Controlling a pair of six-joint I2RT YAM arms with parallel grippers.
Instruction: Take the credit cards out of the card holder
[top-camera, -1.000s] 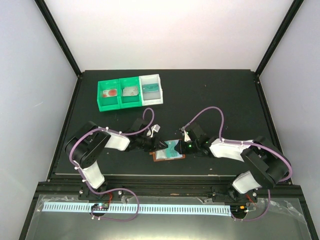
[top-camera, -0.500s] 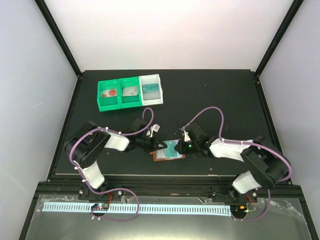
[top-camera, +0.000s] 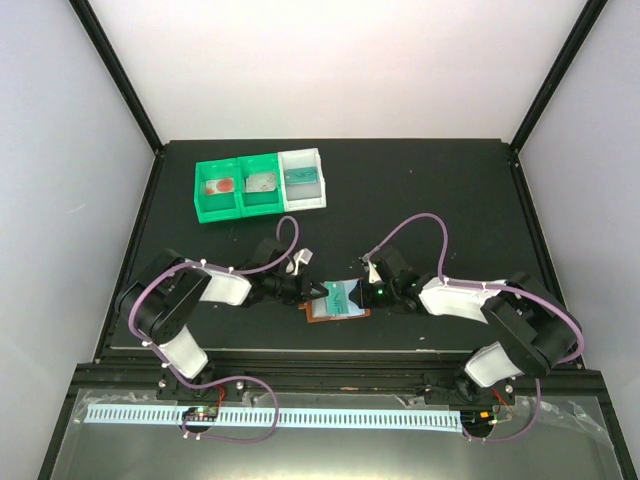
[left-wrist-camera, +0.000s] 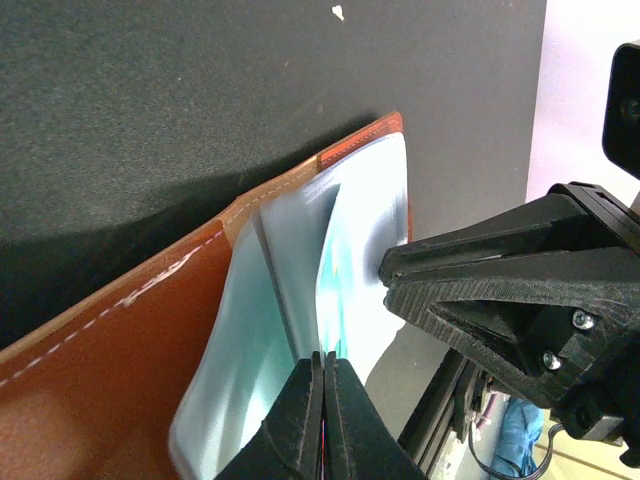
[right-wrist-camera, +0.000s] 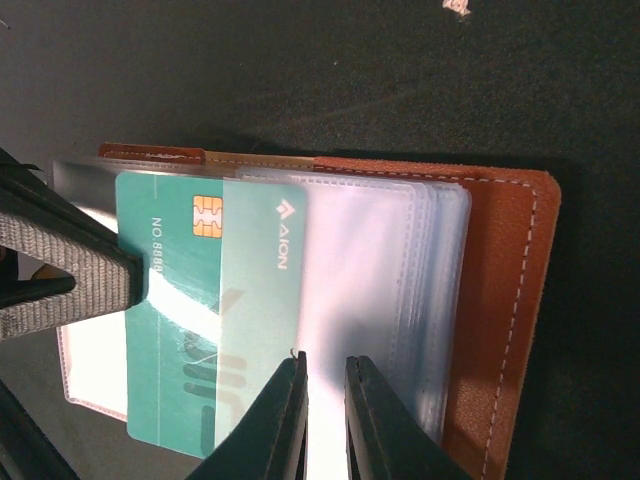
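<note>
While right gripper (right-wrist-camera: 325, 364) pinches card holder (right-wrist-camera: 510, 300) (stitched leather), left gripper (left-wrist-camera: 322, 360) clamps teal card (right-wrist-camera: 200, 330).

The card holder (top-camera: 338, 305) lies open on the table (top-camera: 430, 190) near its front edge, between the two grippers: the left gripper (top-camera: 318, 291) at its 9 o'clock, the right gripper (top-camera: 362, 293) at 3 o'clock, fingertips down on the sleeves. A credit card (right-wrist-camera: 205, 330) juts partway out of a sleeve towards 9 o'clock in the overhead view, its outer edge seemingly caught in the left gripper's tips. Three bins (top-camera: 260, 184) stand side by side at the holder's 11 o'clock, well apart from it.
</note>
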